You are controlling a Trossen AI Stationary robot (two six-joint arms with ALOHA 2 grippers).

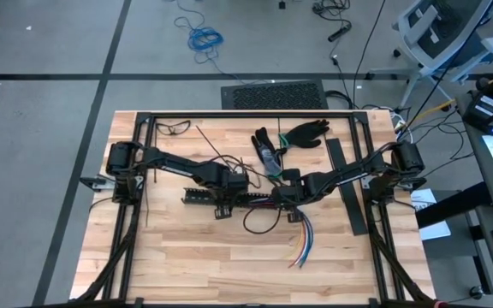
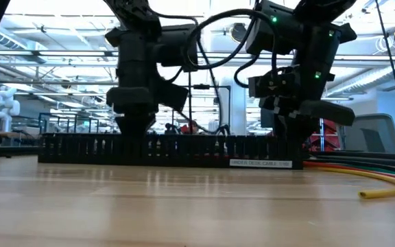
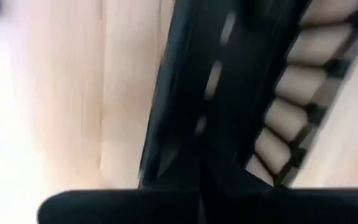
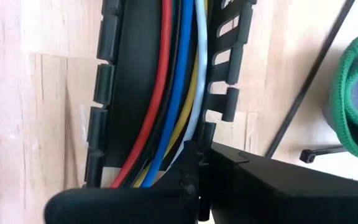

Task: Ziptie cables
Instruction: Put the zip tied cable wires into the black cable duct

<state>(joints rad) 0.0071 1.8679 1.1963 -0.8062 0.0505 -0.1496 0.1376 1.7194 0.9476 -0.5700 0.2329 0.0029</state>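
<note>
I'm looking at the wooden desk, with both arms reaching in toward its middle. Across the middle lies the long black slotted rail, which in the low view stands as a low dark wall in front of both arms. The left claw is down on the rail near its middle, fingers pressed together with nothing of the task in them that I can see; its wrist camera shows only the rail's dark channel and slotted wall against the wood. The right claw is down at the rail's right end, also closed, and I cannot see it gripping any wire. The cables run inside the rail's channel under that claw: red, blue, yellow and a pale one side by side. Their free ends fan out on the bare wood just past the rail's right end, toward the desk's near edge. A ziptie, thin and dark, lies on the wood beside the rail, with a green-edged glove near it.
</note>
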